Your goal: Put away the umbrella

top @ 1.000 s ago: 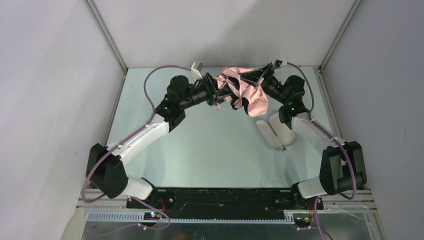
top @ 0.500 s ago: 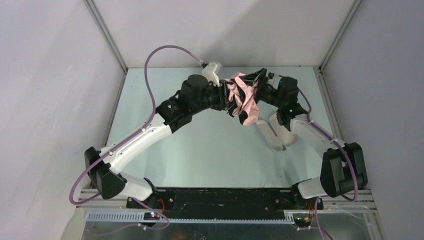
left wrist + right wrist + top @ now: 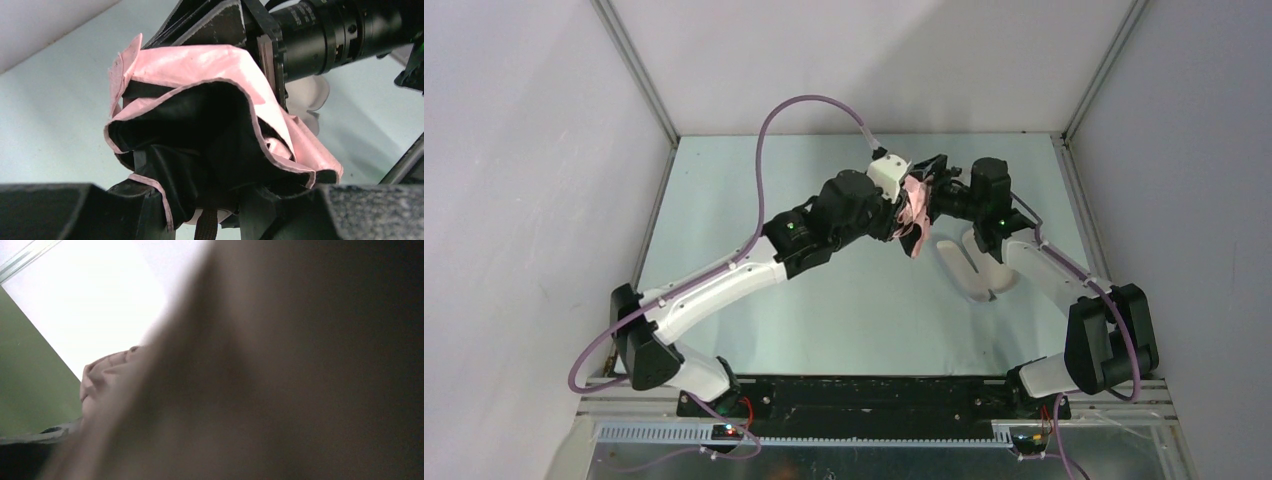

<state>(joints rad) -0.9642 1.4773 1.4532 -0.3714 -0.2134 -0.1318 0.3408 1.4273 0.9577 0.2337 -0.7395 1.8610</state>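
The umbrella (image 3: pixel 916 207) is a crumpled bundle of pale pink fabric with a black underside (image 3: pixel 200 125), held above the table's far middle. My left gripper (image 3: pixel 901 219) is shut on its lower end; in the left wrist view the black folds and a dark strap (image 3: pixel 205 227) sit between my fingers (image 3: pixel 200 205). My right gripper (image 3: pixel 933 188) faces it from the right, jaws spread wide against the pink canopy (image 3: pixel 200 65). The right wrist view is almost filled by a dark blur, with a bit of pink fabric (image 3: pixel 105 375) at the left.
A pale lilac hard case (image 3: pixel 977 266) lies open in two oblong halves on the table below the right forearm, also pale behind the umbrella (image 3: pixel 306 95). White walls close in the back and both sides. The left arm's purple cable (image 3: pixel 794 105) arcs high.
The left arm has turned its wrist, dipped a little and carried the umbrella with it, bunching the canopy smaller. The right gripper has opened wide and let go of the fabric, staying close against it.
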